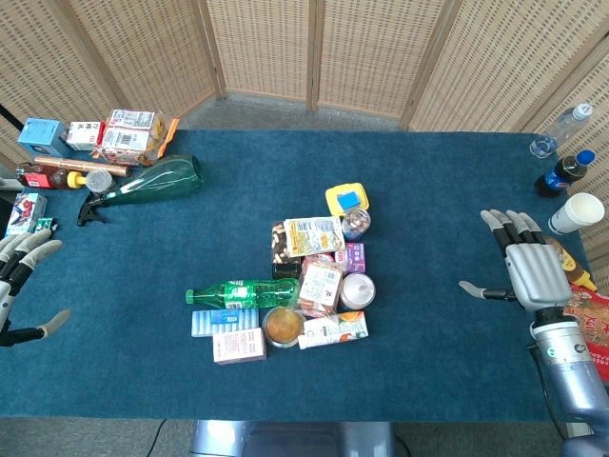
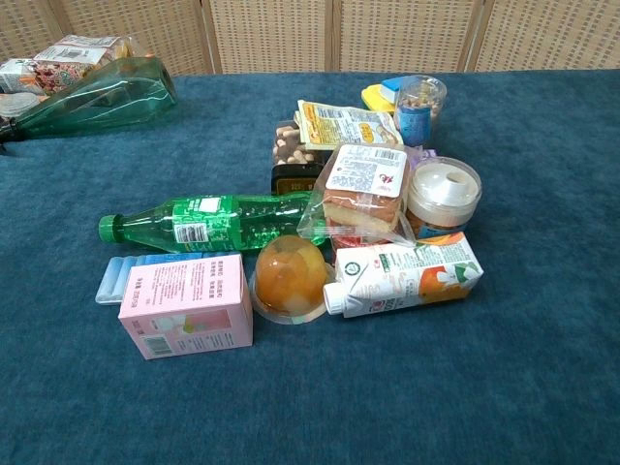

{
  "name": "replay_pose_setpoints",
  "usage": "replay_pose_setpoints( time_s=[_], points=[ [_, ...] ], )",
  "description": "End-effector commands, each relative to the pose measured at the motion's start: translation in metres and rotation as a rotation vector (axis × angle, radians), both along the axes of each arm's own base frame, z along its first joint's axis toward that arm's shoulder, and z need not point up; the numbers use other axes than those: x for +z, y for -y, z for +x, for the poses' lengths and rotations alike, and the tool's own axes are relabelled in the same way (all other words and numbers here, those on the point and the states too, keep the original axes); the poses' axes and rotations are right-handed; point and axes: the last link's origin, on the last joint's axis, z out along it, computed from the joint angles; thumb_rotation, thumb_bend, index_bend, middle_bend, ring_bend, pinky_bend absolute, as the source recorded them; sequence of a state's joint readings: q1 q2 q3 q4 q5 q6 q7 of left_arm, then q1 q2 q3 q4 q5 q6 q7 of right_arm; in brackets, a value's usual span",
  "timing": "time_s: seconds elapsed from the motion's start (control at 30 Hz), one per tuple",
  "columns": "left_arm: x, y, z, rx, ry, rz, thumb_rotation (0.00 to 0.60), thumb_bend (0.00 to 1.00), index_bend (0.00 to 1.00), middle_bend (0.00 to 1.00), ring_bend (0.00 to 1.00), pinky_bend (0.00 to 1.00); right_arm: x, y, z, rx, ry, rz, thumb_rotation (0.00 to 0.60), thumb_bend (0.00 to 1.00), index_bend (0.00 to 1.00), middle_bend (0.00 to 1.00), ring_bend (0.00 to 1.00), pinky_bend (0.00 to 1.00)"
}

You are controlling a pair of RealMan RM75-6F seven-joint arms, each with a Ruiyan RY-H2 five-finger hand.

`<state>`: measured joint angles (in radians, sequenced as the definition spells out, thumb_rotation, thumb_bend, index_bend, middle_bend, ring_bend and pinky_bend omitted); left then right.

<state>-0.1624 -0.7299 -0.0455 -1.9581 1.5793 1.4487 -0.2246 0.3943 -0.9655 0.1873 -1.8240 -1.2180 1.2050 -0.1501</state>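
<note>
Left hand [image 1: 24,262]: we note fingers spread, holding nothing, at the blue felt table's [image 1: 143,381] edge.
Right hand [image 1: 528,267]: fingers wide apart, nothing held, near the white paper cup [image 1: 577,212].

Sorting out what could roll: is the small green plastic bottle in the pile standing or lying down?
Lying down. The small green plastic bottle rests on its side on the blue table cloth, cap pointing left.

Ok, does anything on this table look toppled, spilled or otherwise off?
Nothing spilled or visibly damaged. Two bottles lie on their sides: the green soda bottle in the central heap, and a large green spray bottle near the far left. The juice carton is also lying flat. Both hands, left hand and right hand, hold nothing.
</note>
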Motion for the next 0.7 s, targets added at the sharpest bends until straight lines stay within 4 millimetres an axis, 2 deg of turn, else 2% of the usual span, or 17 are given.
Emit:
replay_pose_setpoints(
  time_s=[0.03, 0.23, 0.43, 0.57, 0.7],
  points=[
    [0.000, 0.000, 0.001, -0.002, 0.001, -0.004, 0.600, 0.27, 0.15, 0.08, 0.00, 0.00, 0.000, -0.001, -0.001, -0.003, 0.003, 0.002, 0.394, 0.10, 0.00, 0.09, 0.00, 0.03],
    [0.000, 0.001, 0.004, -0.022, 0.006, -0.005, 0.600, 0.27, 0.15, 0.08, 0.00, 0.00, 0.001, -0.003, 0.001, 0.005, 0.025, 0.020, 0.387, 0.10, 0.00, 0.09, 0.00, 0.03],
    [0.003, 0.000, 0.007, -0.043, 0.016, -0.008, 0.600, 0.27, 0.14, 0.08, 0.00, 0.00, -0.005, -0.002, 0.012, 0.033, 0.079, 0.085, 0.386, 0.10, 0.00, 0.06, 0.00, 0.03],
    [0.009, -0.004, 0.013, -0.070, 0.012, -0.007, 0.600, 0.27, 0.11, 0.08, 0.00, 0.00, -0.014, 0.003, 0.030, 0.072, 0.082, 0.186, 0.390, 0.10, 0.00, 0.02, 0.00, 0.03],
    [0.009, -0.004, 0.018, -0.082, 0.013, -0.028, 0.600, 0.27, 0.10, 0.08, 0.00, 0.00, -0.023, 0.011, 0.056, 0.133, 0.089, 0.270, 0.392, 0.09, 0.00, 0.00, 0.00, 0.03]
  ],
)
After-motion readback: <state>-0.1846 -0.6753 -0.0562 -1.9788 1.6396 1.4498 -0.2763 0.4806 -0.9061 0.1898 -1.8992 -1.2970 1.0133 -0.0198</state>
